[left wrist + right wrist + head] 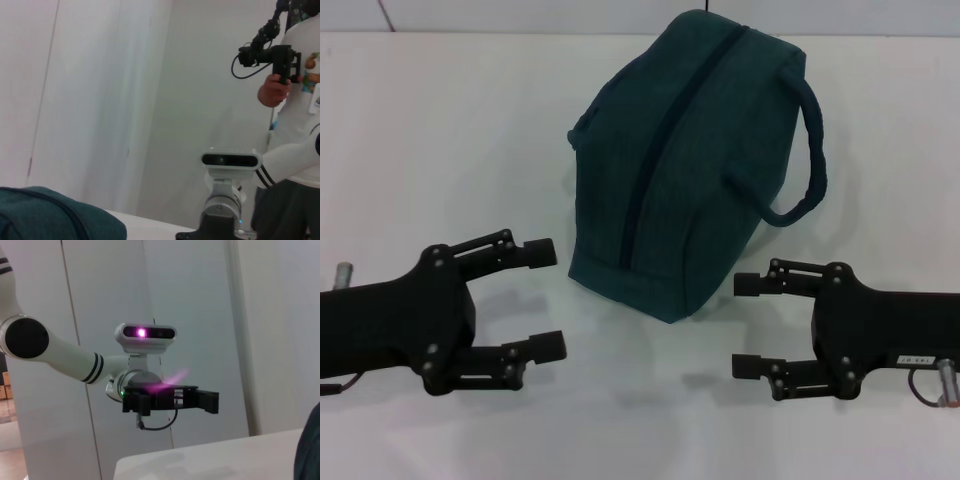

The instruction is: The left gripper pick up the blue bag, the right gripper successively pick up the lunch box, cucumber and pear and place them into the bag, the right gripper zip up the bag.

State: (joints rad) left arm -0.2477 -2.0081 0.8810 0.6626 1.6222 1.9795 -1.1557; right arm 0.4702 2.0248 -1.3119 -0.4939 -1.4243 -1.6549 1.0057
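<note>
Apparently all is done: the blue bag [690, 160] sits zipped; the left gripper [544, 300] and right gripper [750, 325] gape, holding nothing.

One bag, two grippers

One blue bag [695, 160] at twelve o'clock with two loop handles; two grippers: left gripper [548, 298] at eight, right gripper [750, 326] at four.

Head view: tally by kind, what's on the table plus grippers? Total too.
Bags: 1, the blue bag, zipped shut, lying on the white table
Grippers: 2, the left gripper and the right gripper, both with jaws open, near the bag, touching nothing
Lunch box, cucumber, pear: 0 in view
Total: 3
</note>
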